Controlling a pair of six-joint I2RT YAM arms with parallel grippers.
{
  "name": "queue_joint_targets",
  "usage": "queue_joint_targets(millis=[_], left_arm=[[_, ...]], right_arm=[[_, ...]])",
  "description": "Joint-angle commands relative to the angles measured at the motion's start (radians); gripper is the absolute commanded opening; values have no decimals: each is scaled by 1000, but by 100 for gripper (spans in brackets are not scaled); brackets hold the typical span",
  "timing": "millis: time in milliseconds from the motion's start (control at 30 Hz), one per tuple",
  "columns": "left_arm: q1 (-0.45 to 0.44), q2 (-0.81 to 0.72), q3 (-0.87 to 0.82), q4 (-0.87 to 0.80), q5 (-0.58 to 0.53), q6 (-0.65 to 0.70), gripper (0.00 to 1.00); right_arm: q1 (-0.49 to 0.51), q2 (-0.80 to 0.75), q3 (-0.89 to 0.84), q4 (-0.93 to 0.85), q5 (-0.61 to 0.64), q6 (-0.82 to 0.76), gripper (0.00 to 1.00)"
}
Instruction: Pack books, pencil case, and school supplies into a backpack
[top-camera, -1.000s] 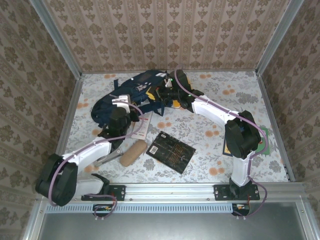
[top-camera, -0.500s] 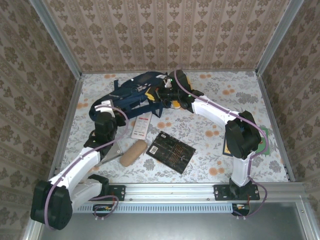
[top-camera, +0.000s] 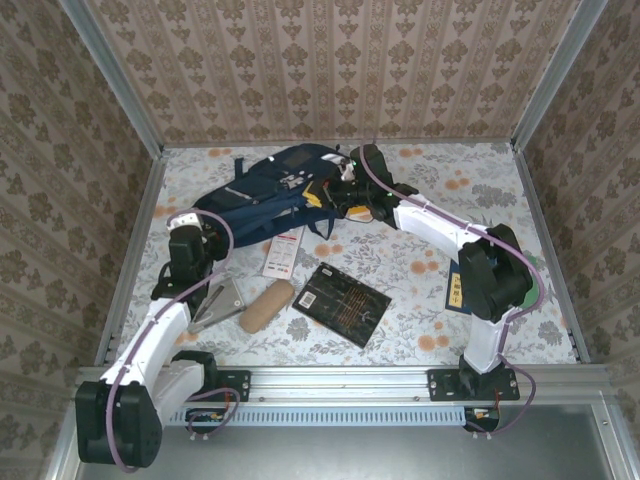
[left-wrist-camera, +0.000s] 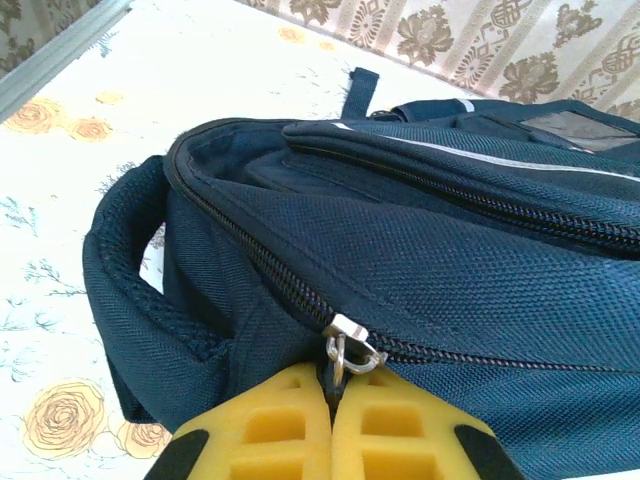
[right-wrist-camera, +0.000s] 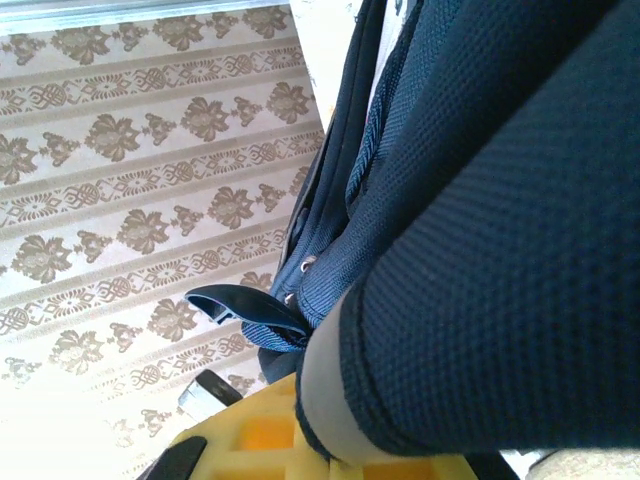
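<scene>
1. left gripper (left-wrist-camera: 330, 392) is pinched tight on the backpack (top-camera: 262, 188)'s zipper pull (left-wrist-camera: 345, 352).
2. right gripper (right-wrist-camera: 325, 445) is clamped onto backpack fabric, probably a strap, but the view's too close to be sure.
3. backpack lies at the far side of the table (top-camera: 420, 250); pencil case (top-camera: 265, 305) and black book (top-camera: 345, 303) sit nearer, outside it.

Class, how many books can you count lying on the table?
4: the black book in the middle, the thin white booklet in front of the backpack, the dark blue and green books partly under the right arm. Others may hide behind that arm.
</scene>
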Motion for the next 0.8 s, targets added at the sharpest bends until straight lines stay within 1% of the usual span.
queue_joint_targets(millis=[0, 100, 167, 233, 267, 300, 367, 400, 500, 567, 633, 767], left_arm=[[49, -18, 8, -33, -47, 7, 0], [47, -31, -9, 17, 99, 25, 0], [39, -38, -21, 55, 190, 26, 0], [6, -40, -15, 60, 259, 37, 0], [-19, -41, -9, 62, 283, 49, 0], [-56, -38, -3, 62, 295, 59, 0], [-130, -27, 10, 64, 304, 68, 0], [-168, -15, 16, 68, 305, 66, 0], [-270, 37, 43, 78, 292, 62, 0], [-312, 80, 57, 98, 289, 54, 0], [-363, 122, 69, 131, 288, 43, 0], [-428, 203, 114, 161, 296, 36, 0]], right_arm=[[-85, -81, 8, -7, 21, -71, 0], [-121, -75, 41, -87, 9, -152, 0], [-151, -63, 87, -174, 3, -242, 0], [-180, -42, 128, -241, -3, -309, 3], [-195, -30, 147, -269, -9, -342, 7], [-209, -18, 164, -301, -7, -366, 12], [-241, 8, 198, -362, -4, -417, 34], [-252, 15, 208, -389, 4, -440, 42], [-274, 6, 210, -466, 60, -485, 55], [-274, -21, 184, -490, 94, -497, 58], [-272, -56, 138, -481, 103, -486, 59], [-234, -142, 28, -465, 131, -451, 59]])
